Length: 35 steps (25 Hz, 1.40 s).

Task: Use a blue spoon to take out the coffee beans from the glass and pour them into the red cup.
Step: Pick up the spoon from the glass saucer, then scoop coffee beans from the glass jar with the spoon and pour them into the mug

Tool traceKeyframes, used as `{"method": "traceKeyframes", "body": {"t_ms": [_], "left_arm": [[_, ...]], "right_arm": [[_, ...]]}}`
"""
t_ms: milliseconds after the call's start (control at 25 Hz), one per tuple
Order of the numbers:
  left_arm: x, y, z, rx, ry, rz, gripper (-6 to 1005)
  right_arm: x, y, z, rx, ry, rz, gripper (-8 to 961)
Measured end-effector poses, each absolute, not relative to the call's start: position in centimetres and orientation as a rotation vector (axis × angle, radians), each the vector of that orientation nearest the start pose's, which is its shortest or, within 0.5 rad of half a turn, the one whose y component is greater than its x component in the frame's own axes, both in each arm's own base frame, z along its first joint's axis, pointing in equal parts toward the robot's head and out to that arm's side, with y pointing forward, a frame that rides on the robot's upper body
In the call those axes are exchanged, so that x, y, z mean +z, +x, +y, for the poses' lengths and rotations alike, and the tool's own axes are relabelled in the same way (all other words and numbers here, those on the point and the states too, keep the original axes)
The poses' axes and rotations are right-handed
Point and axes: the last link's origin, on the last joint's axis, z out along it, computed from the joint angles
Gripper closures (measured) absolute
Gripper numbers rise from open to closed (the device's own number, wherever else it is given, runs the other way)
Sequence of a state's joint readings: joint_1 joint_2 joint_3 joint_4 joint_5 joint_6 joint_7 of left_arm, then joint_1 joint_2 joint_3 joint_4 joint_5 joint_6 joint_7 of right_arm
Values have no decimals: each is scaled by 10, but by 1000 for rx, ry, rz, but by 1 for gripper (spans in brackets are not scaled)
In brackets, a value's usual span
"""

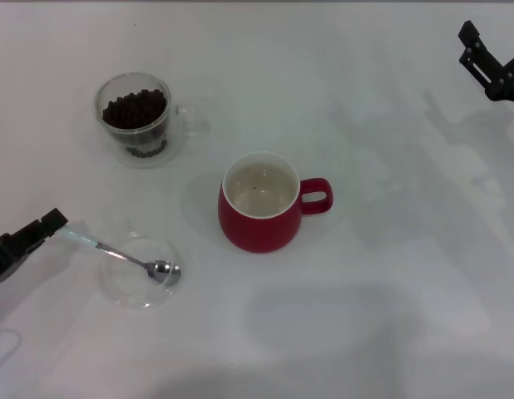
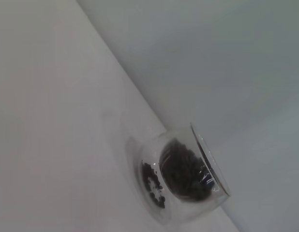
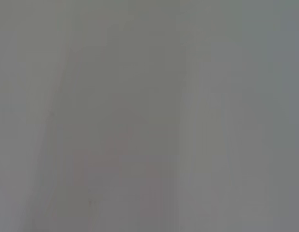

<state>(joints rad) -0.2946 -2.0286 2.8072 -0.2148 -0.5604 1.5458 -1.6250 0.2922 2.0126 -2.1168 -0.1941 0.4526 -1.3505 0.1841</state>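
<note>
Slippage is the main worry: the left pincer [image 1: 42, 230], well to the left of the red cup [image 1: 259, 204] and a little nearer the robot, appears clamped on just the tip of the blue spoon [image 1: 116, 253], whose pale handle runs from the fingers toward the cup. Its silver bowl rests in a clear glass saucer [image 1: 140, 270] just left of the cup and nearer the robot. With so little handle inside the grip, the spoon could pivot or drop as it lifts, and its bowl could drag the light saucer across the bench [image 1: 390, 291].

The glass [image 1: 137, 118], full of coffee beans [image 1: 134, 109], stands beyond and to the left of the cup, well apart from it. It looks wide and squat, with the beans below its rim, but a tilted spoon may still nudge it over or scatter beans. The carry across to the cup gives loose beans room to roll off.

The right pincer [image 1: 490, 62] is parked far to the cup's right and beyond it; its fingers stand wide open.
</note>
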Motion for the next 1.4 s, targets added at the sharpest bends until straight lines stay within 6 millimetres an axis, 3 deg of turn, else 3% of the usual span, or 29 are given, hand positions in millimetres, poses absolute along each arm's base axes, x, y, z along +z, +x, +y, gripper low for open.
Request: {"method": "traceKeyframes", "body": {"t_ms": [280, 520, 680, 880, 1160, 1400], "left_arm": [[-4, -369, 219, -1209, -1854, -1758, 875], [32, -366, 227, -1293, -1901, -1735, 876], [66, -358, 251, -1369, -1926, -1555, 875], [97, -326, 304, -1367, -2066, -1295, 875], [93, -294, 365, -1095, -2230, -1180, 876], [78, -293, 385, -929, -2240, -1148, 876]], "right_arm": [[7, 340, 287, 744, -1705, 359, 80], [8, 340, 287, 749, -1704, 356, 80], [8, 339, 287, 750, -1704, 355, 81], [8, 338, 288, 755, -1704, 351, 80], [6, 337, 287, 766, -1705, 355, 80], [5, 338, 284, 760, -1705, 362, 80]]}}
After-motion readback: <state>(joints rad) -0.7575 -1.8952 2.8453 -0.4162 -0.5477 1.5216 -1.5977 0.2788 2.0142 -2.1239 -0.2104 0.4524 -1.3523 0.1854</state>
